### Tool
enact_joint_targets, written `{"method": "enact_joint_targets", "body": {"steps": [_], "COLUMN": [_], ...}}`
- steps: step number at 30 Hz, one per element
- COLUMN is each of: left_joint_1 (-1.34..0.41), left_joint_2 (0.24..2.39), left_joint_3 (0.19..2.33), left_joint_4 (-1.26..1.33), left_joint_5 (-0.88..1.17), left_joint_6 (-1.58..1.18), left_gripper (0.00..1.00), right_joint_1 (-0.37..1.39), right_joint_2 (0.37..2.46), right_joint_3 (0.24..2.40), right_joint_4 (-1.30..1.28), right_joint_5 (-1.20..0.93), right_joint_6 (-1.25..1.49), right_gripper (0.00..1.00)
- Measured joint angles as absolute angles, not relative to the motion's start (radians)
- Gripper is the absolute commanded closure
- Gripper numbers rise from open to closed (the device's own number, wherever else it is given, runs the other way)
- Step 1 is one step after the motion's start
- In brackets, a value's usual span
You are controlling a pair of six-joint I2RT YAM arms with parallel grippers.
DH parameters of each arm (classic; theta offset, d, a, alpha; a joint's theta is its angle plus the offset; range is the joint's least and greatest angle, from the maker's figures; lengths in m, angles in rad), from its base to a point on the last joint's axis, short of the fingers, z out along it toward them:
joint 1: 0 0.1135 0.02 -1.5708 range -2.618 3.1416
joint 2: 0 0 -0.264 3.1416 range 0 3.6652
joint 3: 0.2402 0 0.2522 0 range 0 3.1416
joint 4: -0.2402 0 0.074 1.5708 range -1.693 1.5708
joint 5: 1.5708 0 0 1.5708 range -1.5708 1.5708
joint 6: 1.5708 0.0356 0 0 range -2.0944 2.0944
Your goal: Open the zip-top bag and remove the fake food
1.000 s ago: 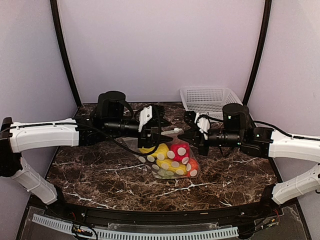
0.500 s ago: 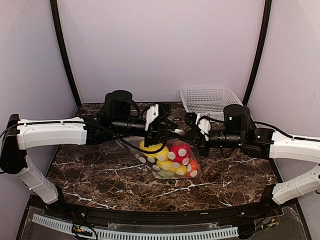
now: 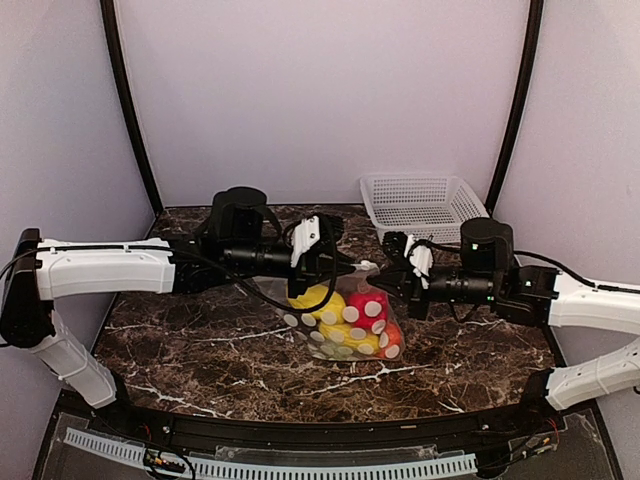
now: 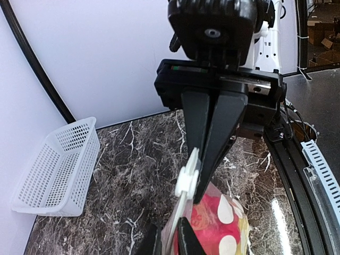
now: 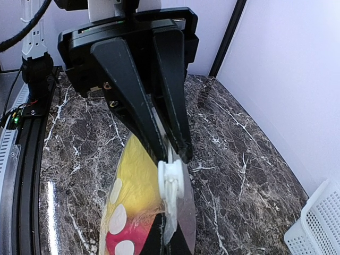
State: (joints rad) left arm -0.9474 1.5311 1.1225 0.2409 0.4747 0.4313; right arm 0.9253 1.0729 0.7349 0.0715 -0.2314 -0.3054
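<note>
- The zip-top bag [image 3: 345, 322], clear with pale dots, sits at the middle of the bench [image 3: 190, 335]. Its lower part appears to rest on the marble top, while its top edge is drawn up between the two arms.
- The fake food [image 3: 318, 298] is all inside the bag. Yellow pieces lie to the left and along the bottom, a red piece sits at the upper right, and an orange piece is at the lower right corner.
- The white zip strip [image 5: 171, 180] runs along the bag's top edge, upright and thin. It lies between the tips of both arms.
- The left pincer [image 3: 350, 268] reaches in from the left. In the right wrist view its two black fingers taper together and are pressed onto the bag's top edge, just above the white zip strip.
- The right pincer [image 3: 388, 283] reaches in from the right, facing the left one almost tip to tip. In the left wrist view its fingers are pressed together, pinching the same top edge beside the strip.
- Both arms are stretched low and nearly level over the bench, meeting above the bag.
- A white lattice basket [image 3: 420, 200] stands at the far right corner of the bench near the back wall. It is behind the right arm and well apart from the bag.
</note>
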Motion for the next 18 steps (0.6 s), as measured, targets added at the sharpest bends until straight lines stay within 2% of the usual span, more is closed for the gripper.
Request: {"method": "enact_joint_targets", "body": {"steps": [2,5,7,13,18], "left_joint_1": [-0.947,-0.947,-0.947,-0.960,-0.988], "left_joint_2": [1.529,1.520,1.517,1.518,1.531], "left_joint_3": [1.113,1.098,1.097,1.114,1.185], "left_joint_4": [0.238,0.237,0.233,0.223,0.219], "left_joint_5": [0.462,0.447,0.447,0.474,0.498], "left_joint_6": [0.434,0.437,0.438,0.450,0.467], "left_gripper": [0.89,0.62,0.54,0.51,0.56], "right_joint_1": [0.925,0.925,0.925,0.924,0.923], "right_joint_2": [1.064,1.048,1.039,1.050,1.077], "right_joint_3": [0.727,0.714,0.709,0.708,0.710], "right_joint_4": [0.073,0.075,0.075,0.085,0.101], "right_joint_5": [-0.227,-0.223,-0.223,-0.235,-0.251], "right_joint_6": [-0.305,-0.305,-0.305,-0.305,-0.305], "right_gripper": [1.00,1.00,1.00,1.00,1.00]}}
